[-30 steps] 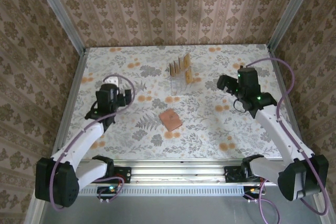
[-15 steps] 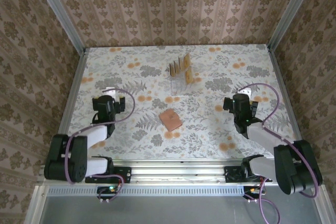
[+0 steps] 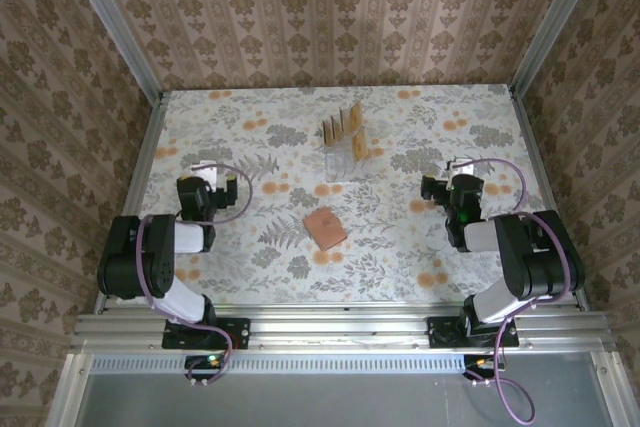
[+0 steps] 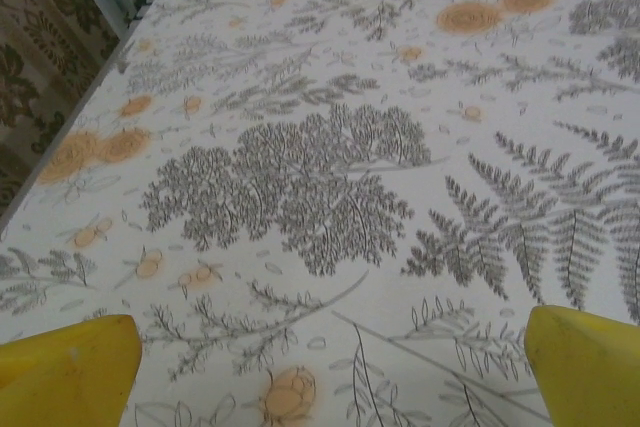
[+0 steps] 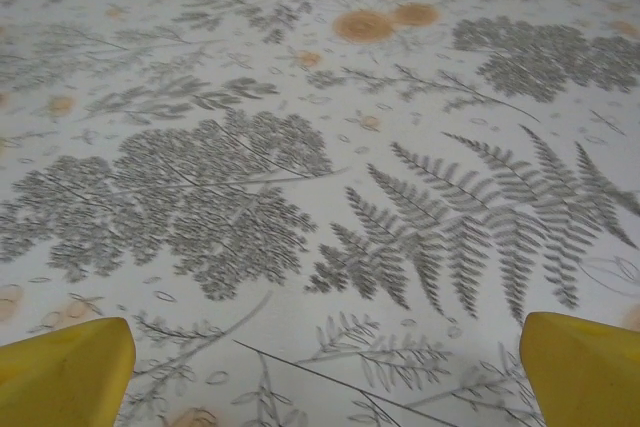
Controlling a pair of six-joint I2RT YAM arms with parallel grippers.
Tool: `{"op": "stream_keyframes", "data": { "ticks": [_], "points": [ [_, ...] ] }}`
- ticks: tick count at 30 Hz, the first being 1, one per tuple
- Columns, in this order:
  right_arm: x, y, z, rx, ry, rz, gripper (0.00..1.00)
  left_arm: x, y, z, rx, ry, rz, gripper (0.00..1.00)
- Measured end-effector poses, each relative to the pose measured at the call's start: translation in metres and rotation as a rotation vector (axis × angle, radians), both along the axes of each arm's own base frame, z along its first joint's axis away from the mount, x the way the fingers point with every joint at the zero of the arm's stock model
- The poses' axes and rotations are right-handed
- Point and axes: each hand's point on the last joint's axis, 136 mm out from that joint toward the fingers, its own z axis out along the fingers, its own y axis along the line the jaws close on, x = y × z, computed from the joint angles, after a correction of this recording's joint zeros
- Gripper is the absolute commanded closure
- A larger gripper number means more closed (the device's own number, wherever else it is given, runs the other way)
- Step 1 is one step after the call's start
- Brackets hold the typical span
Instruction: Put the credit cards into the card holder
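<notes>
**Plainly parted jaws on both arms, wallet lying between them**

Both pairs of jaws stand released and grasp nothing. In the left wrist view the left gripper (image 4: 325, 372) shows its yellow fingers (image 4: 65, 377) at the two bottom corners, wide apart, with bare printed cloth between them. The right wrist view gives the same picture for the right gripper (image 5: 325, 367), whose yellow fingertips (image 5: 60, 367) sit at the two corners over grey fern leaves and orange blossoms.

From above, the left gripper (image 3: 208, 187) sits low near the left edge of the floral-print table (image 3: 400, 267). The right gripper (image 3: 458, 187) is near the right side, with both arms folded back close to their bases.

Between the two grippers, well apart from each, the flat square reddish-brown card holder (image 3: 325, 228) lies on the cloth. It is closed and turned at a slant.

Farther back, the thin tan rectangular credit cards (image 3: 342, 124) stand on edge in a clear transparent stand (image 3: 345, 155). There seem to be three or four of them, though the overhead view is too small to count surely.
</notes>
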Motion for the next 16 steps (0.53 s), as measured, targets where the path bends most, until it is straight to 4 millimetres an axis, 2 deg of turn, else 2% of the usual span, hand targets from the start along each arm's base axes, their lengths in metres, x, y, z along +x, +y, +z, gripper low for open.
{"op": "stream_keyframes", "data": {
  "ticks": [4,16],
  "points": [
    [0.007,0.003,0.010,0.006,-0.034,0.016,0.00,0.003,-0.001,0.004,-0.018,-0.011,-0.013,0.00],
    [0.010,0.004,0.014,0.012,-0.045,0.025,0.00,0.003,-0.005,0.004,-0.027,-0.010,-0.035,0.00]
  ]
}}
